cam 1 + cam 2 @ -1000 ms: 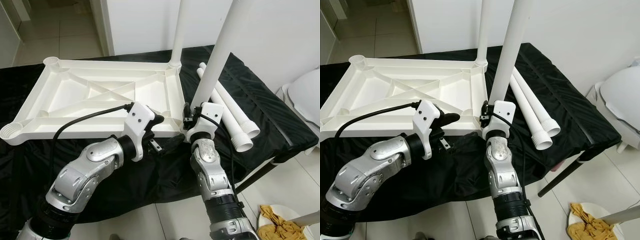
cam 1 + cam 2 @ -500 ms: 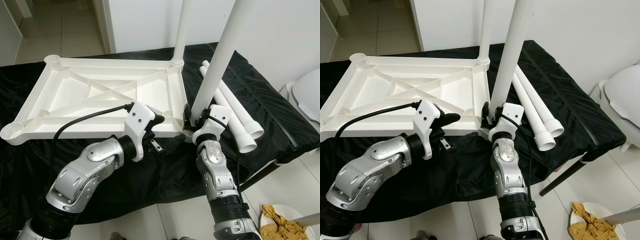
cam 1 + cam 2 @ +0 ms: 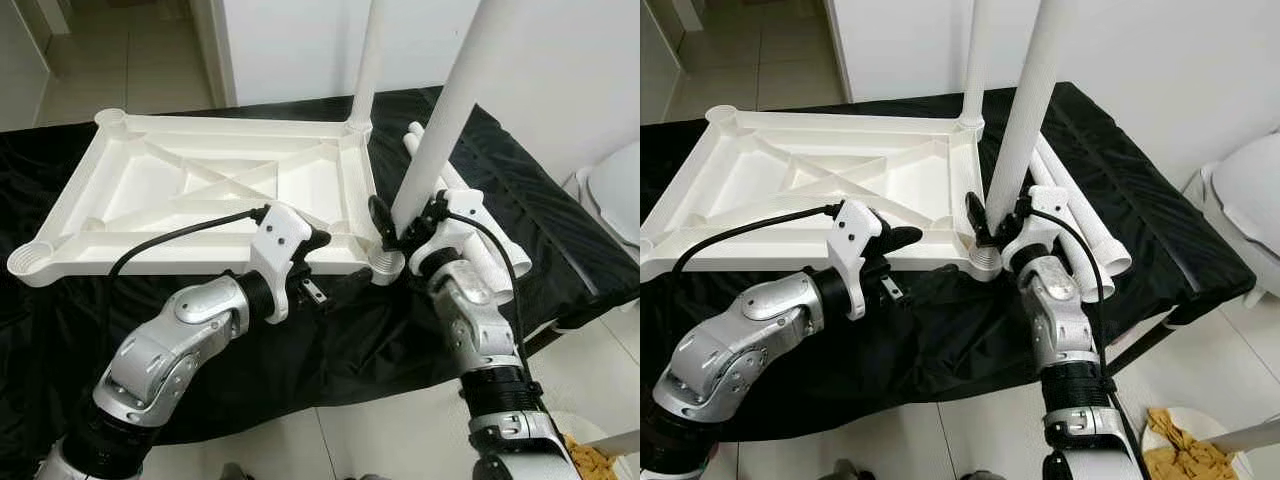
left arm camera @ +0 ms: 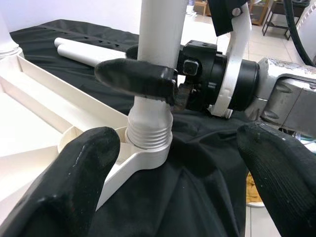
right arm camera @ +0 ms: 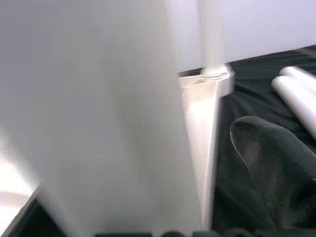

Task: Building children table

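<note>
The white table top (image 3: 180, 262) lies upside down on a black cloth. One white leg (image 3: 368, 60) stands in its far right corner. A second leg (image 3: 445, 120) stands slightly tilted in the near right corner socket (image 3: 385, 265), and my right gripper (image 3: 400, 225) is open around it just above the threaded end. In the left wrist view, one of its fingers (image 4: 133, 76) crosses that leg (image 4: 155, 34). My left gripper (image 3: 335, 265) is open at the same corner, its fingers (image 4: 84, 168) on either side of the socket (image 4: 148, 143) without touching it.
Two loose white legs (image 3: 1090, 225) lie on the cloth to the right of the table top. A white rounded object (image 3: 615, 190) stands beyond the right edge. A plate with a yellow rag (image 3: 1175, 455) sits on the floor. Tiled floor (image 3: 120, 60) opens at back left.
My right forearm has swung out to the right while its gripper stays around the leg, turning around it. The leg's foot sits at the corner socket. The left arm has held still.
</note>
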`<state>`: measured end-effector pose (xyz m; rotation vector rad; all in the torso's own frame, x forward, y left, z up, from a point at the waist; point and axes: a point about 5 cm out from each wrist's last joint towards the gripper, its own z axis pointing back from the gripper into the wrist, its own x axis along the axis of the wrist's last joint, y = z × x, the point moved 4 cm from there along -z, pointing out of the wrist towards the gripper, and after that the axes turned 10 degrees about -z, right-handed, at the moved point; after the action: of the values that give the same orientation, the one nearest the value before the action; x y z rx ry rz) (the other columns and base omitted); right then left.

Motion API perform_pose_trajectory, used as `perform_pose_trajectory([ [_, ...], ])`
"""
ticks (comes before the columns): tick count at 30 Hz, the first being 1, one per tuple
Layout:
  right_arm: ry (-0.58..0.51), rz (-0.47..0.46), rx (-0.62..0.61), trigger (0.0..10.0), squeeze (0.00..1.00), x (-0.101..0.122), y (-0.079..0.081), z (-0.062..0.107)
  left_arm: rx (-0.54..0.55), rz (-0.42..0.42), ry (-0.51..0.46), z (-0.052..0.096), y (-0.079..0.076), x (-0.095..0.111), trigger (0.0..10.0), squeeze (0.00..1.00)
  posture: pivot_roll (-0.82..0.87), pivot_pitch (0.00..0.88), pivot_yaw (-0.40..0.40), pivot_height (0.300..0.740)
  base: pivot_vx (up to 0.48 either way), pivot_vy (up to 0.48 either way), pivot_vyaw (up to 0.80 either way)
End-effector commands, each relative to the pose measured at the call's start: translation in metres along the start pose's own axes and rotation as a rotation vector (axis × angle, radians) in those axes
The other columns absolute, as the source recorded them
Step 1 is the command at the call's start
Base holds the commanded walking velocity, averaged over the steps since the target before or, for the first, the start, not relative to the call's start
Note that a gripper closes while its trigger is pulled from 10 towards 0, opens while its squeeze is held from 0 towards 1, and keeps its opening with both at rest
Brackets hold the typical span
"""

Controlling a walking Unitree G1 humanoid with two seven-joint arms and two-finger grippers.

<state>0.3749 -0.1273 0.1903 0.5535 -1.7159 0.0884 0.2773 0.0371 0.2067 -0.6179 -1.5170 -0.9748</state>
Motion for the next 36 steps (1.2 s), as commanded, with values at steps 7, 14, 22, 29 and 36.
perform_pose_trajectory([
  [7, 0.133, -0.012, 0.237, 10.0, 0.0, 0.001, -0.007, 0.013, -0.063, -0.005, -0.016, 0.0, -0.006, 0.005, 10.0, 0.0, -0.02, 0.076, 0.013, 0.74, 0.0, 0.0, 0.0],
  [14, 0.194, 0.021, 0.317, 9.3, 0.0, -0.002, -0.012, 0.02, -0.063, -0.006, -0.016, 0.0, -0.006, 0.006, 10.0, 0.0, -0.02, 0.074, 0.016, 0.74, 0.0, 0.0, 0.0],
  [22, 0.235, 0.048, 0.343, 0.0, 0.0, -0.001, -0.022, 0.022, -0.063, -0.01, -0.016, 0.001, -0.005, 0.007, 10.0, 0.0, -0.02, 0.072, 0.02, 0.74, 0.0, 0.0, 0.0],
  [29, 0.253, 0.05, 0.37, 0.0, 0.0, -0.004, -0.019, 0.023, -0.065, -0.01, -0.016, 0.001, -0.005, 0.007, 10.0, 0.0, -0.02, 0.076, 0.021, 0.74, 0.0, 0.0, 0.0],
  [36, 0.253, 0.046, 0.35, 0.2, 0.0, -0.01, -0.012, 0.022, -0.065, -0.004, -0.014, 0.0, -0.006, 0.007, 10.0, 0.0, -0.02, 0.08, 0.016, 0.74, 0.0, 0.0, 0.0],
])
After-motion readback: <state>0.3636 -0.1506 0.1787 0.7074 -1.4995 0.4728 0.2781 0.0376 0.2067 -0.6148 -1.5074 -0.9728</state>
